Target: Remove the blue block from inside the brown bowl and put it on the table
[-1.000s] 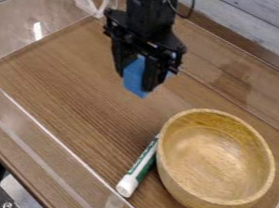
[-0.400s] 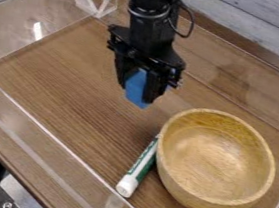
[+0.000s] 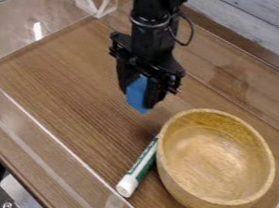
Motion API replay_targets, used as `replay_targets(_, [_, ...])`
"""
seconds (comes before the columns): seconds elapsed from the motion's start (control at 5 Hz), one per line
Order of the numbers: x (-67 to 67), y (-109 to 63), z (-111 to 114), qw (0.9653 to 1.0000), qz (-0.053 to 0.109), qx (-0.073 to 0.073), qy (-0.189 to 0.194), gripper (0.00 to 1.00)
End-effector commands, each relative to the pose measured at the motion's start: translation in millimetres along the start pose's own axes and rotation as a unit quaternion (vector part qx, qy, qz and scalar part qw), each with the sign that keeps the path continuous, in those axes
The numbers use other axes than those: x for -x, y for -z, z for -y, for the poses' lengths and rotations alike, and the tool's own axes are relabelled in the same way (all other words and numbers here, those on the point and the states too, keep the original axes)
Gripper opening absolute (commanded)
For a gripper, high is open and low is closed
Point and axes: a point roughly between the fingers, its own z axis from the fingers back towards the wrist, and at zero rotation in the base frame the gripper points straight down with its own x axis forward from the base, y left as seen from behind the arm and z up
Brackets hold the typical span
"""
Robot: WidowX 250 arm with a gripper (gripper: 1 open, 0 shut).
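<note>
My gripper (image 3: 138, 96) points straight down over the table (image 3: 65, 83), shut on the blue block (image 3: 138, 96), which shows between the black fingers. The block hangs low, close to the wood surface, to the upper left of the brown bowl (image 3: 217, 160). That bowl sits at the right front with nothing inside it. Whether the block's bottom touches the tabletop I cannot tell.
A white-and-green marker pen (image 3: 138, 167) lies against the bowl's left side. Low clear acrylic walls (image 3: 42, 130) run around the table's edges, and a clear stand (image 3: 90, 1) is at the back left.
The gripper has sunk toward the tabletop with the blue block still held. Bowl and pen have not moved.
</note>
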Motion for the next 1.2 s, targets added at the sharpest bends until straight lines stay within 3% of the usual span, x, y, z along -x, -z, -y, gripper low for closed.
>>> replay_targets(0.0, [-8.4,-4.2,1,0.9998,0.018,-0.001,0.008,0.00])
replay_targets(0.2, [-9.6,0.6,0,0.9998,0.016,-0.001,0.010,1.00])
replay_targets(1.0, [-24.1,1.8,8,0.9994,0.031,0.007,0.015,1.00])
